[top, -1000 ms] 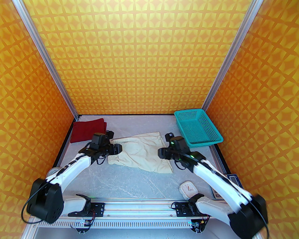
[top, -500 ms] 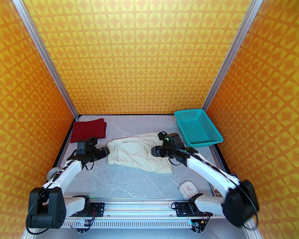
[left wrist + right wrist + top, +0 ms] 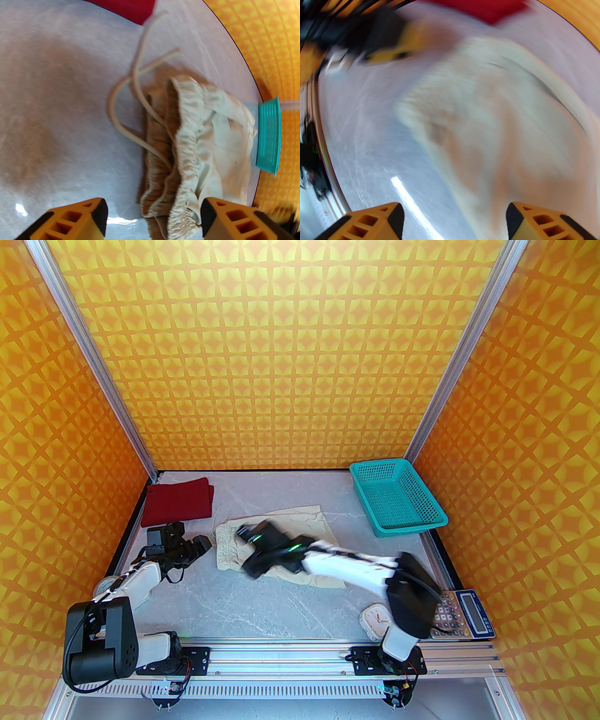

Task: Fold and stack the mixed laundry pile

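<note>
Right fingers have swung left over the cream shorts mid-worktop, and left fingers have backed off beside the waistband. Both pairs are spread, gripping nothing. Red shirt looks folded back-left, so the shorts come next: pinch the waistband. Basket sits well clear, with roomy space up front.

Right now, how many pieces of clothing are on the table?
2: the red shirt folded in the far-left corner, the cream shorts mid-table, partly under the right arm.
</note>
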Robot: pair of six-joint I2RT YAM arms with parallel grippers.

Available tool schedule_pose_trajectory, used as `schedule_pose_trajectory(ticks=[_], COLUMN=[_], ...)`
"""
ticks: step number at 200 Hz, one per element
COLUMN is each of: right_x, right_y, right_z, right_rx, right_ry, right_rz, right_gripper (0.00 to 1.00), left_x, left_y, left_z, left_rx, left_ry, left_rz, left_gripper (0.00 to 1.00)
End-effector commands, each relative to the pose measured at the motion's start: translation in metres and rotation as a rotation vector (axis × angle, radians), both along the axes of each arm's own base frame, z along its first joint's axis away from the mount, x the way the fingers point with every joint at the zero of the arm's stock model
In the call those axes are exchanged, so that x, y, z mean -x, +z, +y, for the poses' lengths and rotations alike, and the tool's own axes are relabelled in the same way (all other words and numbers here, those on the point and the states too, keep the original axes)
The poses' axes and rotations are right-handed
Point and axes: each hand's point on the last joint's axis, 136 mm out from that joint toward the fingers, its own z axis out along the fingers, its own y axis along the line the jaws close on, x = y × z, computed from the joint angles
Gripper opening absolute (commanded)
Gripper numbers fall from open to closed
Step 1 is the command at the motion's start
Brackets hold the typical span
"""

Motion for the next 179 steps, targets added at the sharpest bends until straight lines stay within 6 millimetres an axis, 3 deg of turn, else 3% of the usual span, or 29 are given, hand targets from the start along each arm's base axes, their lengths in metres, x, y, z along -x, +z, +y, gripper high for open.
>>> schedule_pose_trajectory(ticks=[1, 17, 34, 55, 92, 119, 144, 160, 179], right_x=[-0.005, 0.003, -0.008, -0.02, -0.04, -0.06, -0.076, -0.075, -0.067], right_y=[-0.007, -0.018, -0.028, -0.052, -0.071, -0.081, -0.071, -0.059, -0.044], right_z=[0.029, 0.048, 0.059, 0.064, 0.065, 0.058, 0.054, 0.053, 0.05], right_rx=[0.061, 0.045, 0.089, 0.179, 0.25, 0.264, 0.225, 0.187, 0.111], right_ry=[0.217, 0.37, 0.394, 0.411, 0.395, 0.333, 0.271, 0.263, 0.274], right_rz=[-0.224, -0.258, -0.282, -0.302, -0.353, -0.346, -0.36, -0.369, -0.381], right_gripper=[0.68, 0.69, 0.69, 0.69, 0.68, 0.59, 0.38, 0.24, 0.15], left_x=[0.002, 0.003, 0.004, 0.005, 0.007, 0.008, 0.012, 0.016, 0.021], left_y=[0.01, 0.013, 0.015, 0.014, 0.009, 0.003, 0.003, 0.003, 0.003], left_z=[0.002, 0.003, 0.001, 0.001, 0.0, 0.001, 0.0, -0.003, -0.01], left_rx=[0.022, 0.029, 0.044, 0.052, 0.068, 0.086, 0.107, 0.12, 0.145], left_ry=[0.014, 0.025, 0.023, 0.017, 0.02, 0.038, 0.059, 0.065, 0.067], left_rz=[-0.014, -0.019, -0.019, -0.01, 0.019, 0.061, 0.075, 0.083, 0.092], left_gripper=[0.73, 0.74, 0.75, 0.78, 0.8, 0.8, 0.81, 0.84, 0.86])
